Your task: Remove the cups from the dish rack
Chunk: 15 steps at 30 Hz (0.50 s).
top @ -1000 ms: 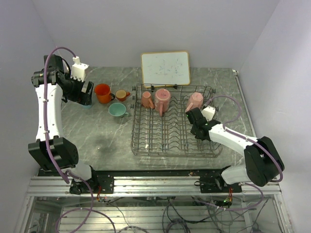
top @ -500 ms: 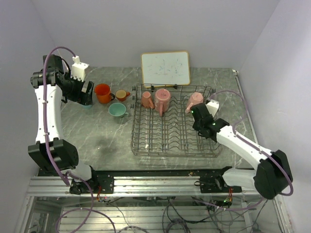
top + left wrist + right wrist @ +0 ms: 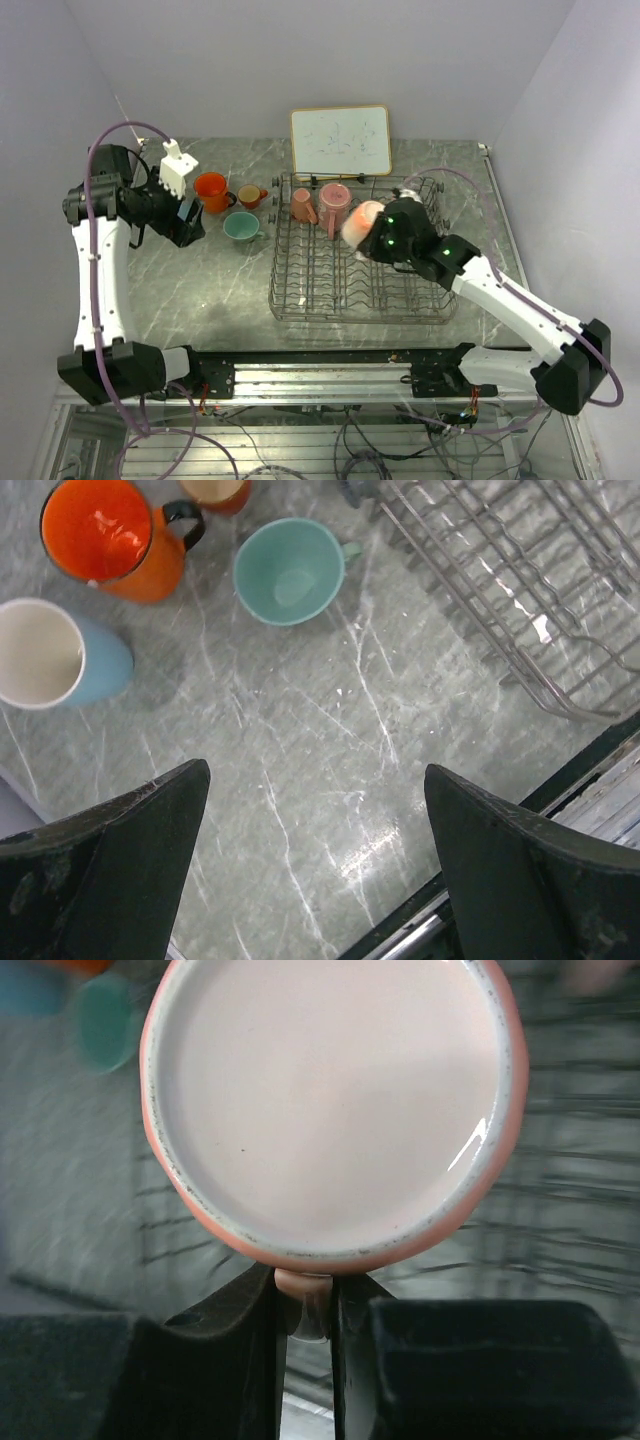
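Holding pink mug (image 3: 330,1100) by its handle: your right gripper (image 3: 308,1300), above the dish rack (image 3: 320,290). Left gripper (image 3: 312,780): spread wide, empty.

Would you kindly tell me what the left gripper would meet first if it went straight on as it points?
Probably bare table: the open left gripper points down at marble, short of the mint green cup and clear of the dish rack, though depth is unclear.

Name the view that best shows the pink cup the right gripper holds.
Right wrist: the pink cup fills the frame, its handle pinched between the right gripper's jaws. Top external shows it only as a blur over the dish rack; left wrist misses it.
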{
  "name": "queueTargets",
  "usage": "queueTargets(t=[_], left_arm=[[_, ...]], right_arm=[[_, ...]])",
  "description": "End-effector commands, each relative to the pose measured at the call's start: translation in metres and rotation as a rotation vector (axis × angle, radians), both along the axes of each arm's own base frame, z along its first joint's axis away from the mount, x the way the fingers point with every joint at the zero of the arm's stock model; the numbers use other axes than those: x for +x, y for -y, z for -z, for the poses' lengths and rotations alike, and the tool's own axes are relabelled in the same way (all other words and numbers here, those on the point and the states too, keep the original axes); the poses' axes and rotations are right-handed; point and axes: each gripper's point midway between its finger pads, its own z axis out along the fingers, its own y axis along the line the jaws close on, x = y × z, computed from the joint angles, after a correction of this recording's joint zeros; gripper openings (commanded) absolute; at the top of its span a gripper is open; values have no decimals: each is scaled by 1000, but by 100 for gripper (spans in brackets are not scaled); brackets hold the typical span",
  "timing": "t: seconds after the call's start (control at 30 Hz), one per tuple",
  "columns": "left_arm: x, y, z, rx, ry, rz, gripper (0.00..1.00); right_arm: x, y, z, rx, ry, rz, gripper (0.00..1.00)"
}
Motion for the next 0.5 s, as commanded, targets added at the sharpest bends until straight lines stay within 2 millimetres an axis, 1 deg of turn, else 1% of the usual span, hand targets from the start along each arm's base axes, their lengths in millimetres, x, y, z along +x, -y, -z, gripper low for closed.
queueTargets(t=[0.0,0.1,0.2,0.33,0.47], left_arm=[[-9,22,-14,-2,180,202,99],[-19,28,-15,14,233,269,99],[-27,34,-15,25,286,326,99],[-32,43,-20,26,385,374,99],[-41,58,-35,-7,523,431,99]], right_arm=[[-17,-90,-65,225,75,-274,0],[-34,-133,-84,362,60,-416,0],[-49,-163,-104,518,39,-530,0],[-62,-191,-128,699,0,-639,0],[-72,-207,-147,871,-59,-696,0]])
